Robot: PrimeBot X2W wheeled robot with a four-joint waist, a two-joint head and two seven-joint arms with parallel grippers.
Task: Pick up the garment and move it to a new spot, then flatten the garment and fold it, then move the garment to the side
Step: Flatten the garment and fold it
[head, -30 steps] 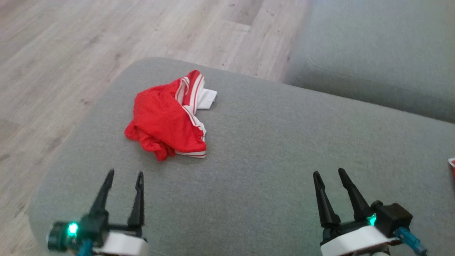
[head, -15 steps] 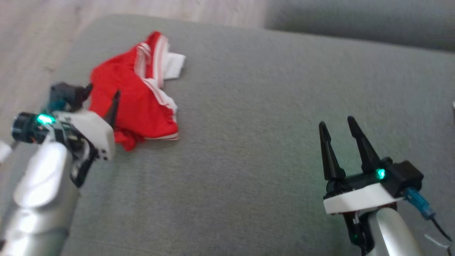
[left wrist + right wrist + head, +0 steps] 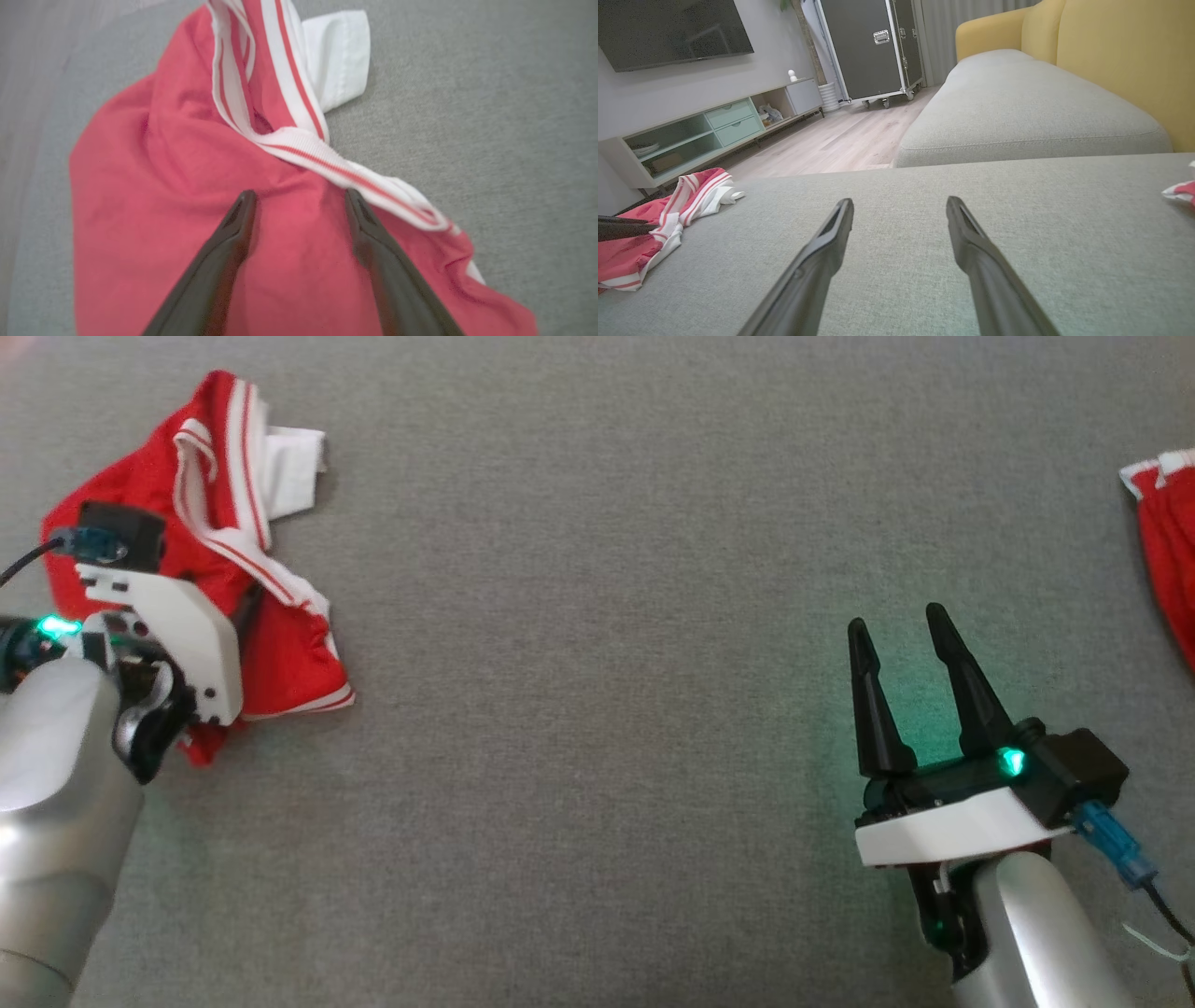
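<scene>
Grey sofa cushion (image 3: 597, 756) carries, at left, a crumpled red garment with white striped trim (image 3: 289, 653), the left pincer (image 3: 299, 198) spread open over it, seemingly to lift it, the right pincer (image 3: 898, 621) open well apart.

You've got the garment (image 3: 289, 653) on the cushion (image 3: 597, 616), far left, with the left gripper (image 3: 299, 198) over it. Your right gripper (image 3: 901, 625) is over bare cushion, lower right. A second cloth (image 3: 1162, 541) lies at the right edge.
</scene>
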